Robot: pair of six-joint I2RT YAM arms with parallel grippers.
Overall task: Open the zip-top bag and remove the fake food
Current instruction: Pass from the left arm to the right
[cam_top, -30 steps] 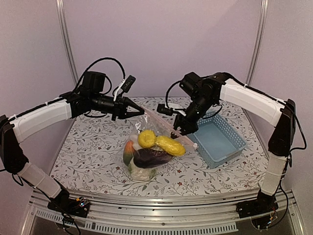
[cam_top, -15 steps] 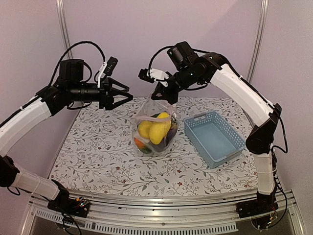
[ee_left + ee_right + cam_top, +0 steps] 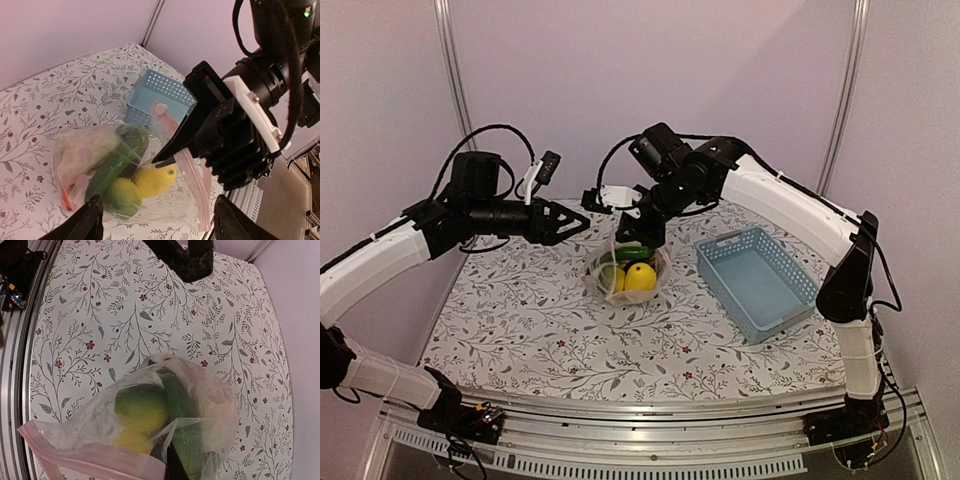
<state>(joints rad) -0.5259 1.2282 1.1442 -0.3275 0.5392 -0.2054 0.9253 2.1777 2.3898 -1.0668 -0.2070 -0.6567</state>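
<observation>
The clear zip-top bag (image 3: 625,272) hangs from my right gripper (image 3: 634,238), which is shut on its rim beside the pink zip strip (image 3: 192,180). Inside the bag (image 3: 100,150) the fake food shows: a yellow lemon (image 3: 156,179), a green-yellow fruit (image 3: 140,407), a green cucumber (image 3: 112,167) and something orange low down. My left gripper (image 3: 582,220) stands open just left of the bag, touching nothing. In the left wrist view its fingertips (image 3: 85,225) frame the bag's lower part, and the right gripper (image 3: 167,155) pinches the plastic. In the right wrist view the bag (image 3: 215,405) fills the lower part of the picture.
The light-blue slotted basket (image 3: 760,285) sits right of the bag on the flowered tablecloth (image 3: 520,330), with nothing in it that I can see. It also shows behind the bag as the basket (image 3: 160,92). A metal rail (image 3: 650,410) runs along the table's near edge.
My left gripper let go of the bag, opened and drew back left. My right gripper closed on the rim, lifted the bag upright and carried it toward the back of the table.
</observation>
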